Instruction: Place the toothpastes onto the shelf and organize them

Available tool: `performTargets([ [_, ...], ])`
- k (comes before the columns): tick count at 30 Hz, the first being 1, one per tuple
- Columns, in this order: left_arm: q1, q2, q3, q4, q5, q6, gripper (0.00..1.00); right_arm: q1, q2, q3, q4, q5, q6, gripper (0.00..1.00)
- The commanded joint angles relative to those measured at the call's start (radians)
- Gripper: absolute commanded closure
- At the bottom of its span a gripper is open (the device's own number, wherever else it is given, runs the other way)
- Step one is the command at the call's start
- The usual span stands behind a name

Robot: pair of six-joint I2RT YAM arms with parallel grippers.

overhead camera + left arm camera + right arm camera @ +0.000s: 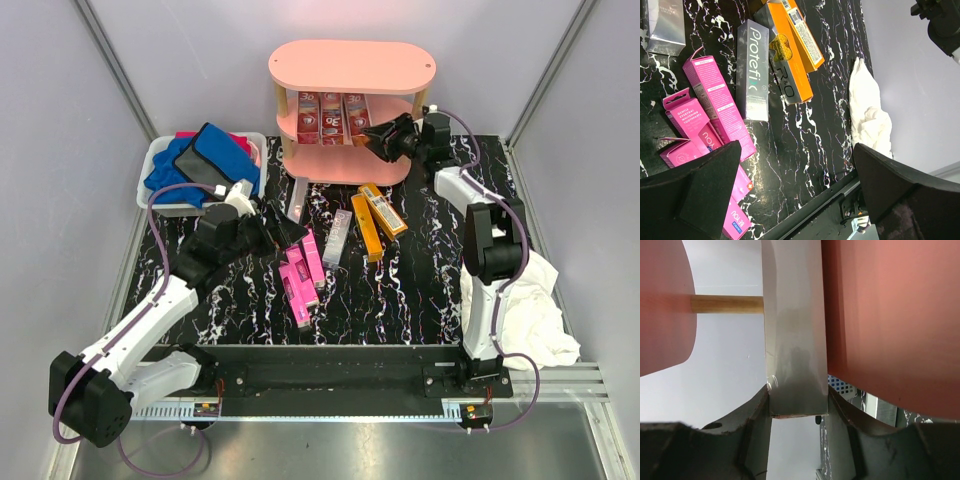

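My right gripper (385, 138) is shut on a silver-grey toothpaste box (795, 340), pinched at its end between both fingers (752, 410). It holds the box at the middle tier of the salmon-pink shelf (350, 65), whose boards (890, 315) and wooden post (725, 304) flank it. Three dark red toothpastes (330, 115) stand on that tier. On the black marble table lie pink boxes (300, 275), a silver one (337, 236) and orange ones (375, 218). My left gripper (268, 228) hovers open and empty over the pink boxes (715, 100), beside the silver Protefix box (752, 70).
A white bin (150, 160) with blue, grey and pink cloths sits at the table's back left. A crumpled white cloth (530, 300) lies by the right arm's base. Another silver box (297, 195) lies near the shelf's left foot. Grey walls close in the sides.
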Motion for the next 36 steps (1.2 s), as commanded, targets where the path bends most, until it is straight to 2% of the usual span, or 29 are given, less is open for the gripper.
performTargets([
  [1,0.004,-0.026,0.0,0.053,0.026,0.002,0.01,0.021,0.033,0.05,0.029,0.019,0.041,0.75],
  [5,0.004,-0.026,0.0,0.055,0.03,0.001,0.01,0.037,0.043,0.05,0.036,0.027,0.044,0.72],
  [7,0.004,-0.027,0.0,0.05,0.032,0.001,0.01,0.037,0.049,0.045,0.049,0.031,0.055,0.65],
  [9,0.004,-0.033,0.0,0.044,0.027,0.004,0.01,0.038,0.05,0.031,0.075,0.027,0.072,0.54],
  [18,0.004,-0.049,-0.012,0.039,0.021,0.002,0.01,0.04,0.03,-0.041,0.127,-0.001,0.073,0.22],
  [19,0.004,-0.05,-0.012,0.039,0.023,0.002,0.01,0.04,0.021,-0.047,0.136,-0.002,0.07,0.15],
  [21,0.004,-0.053,-0.017,0.039,0.023,-0.001,0.01,0.04,0.004,-0.071,0.154,-0.004,0.07,0.08],
  [22,0.004,-0.056,-0.02,0.041,0.023,-0.002,0.01,0.04,-0.002,-0.079,0.159,-0.002,0.069,0.0],
  [29,0.004,-0.079,-0.04,0.041,0.021,-0.007,0.01,0.04,-0.075,-0.116,0.064,0.028,-0.008,0.0],
  [36,0.004,-0.084,-0.049,0.048,0.029,-0.019,0.01,0.04,-0.14,-0.159,0.075,0.028,-0.02,0.0],
])
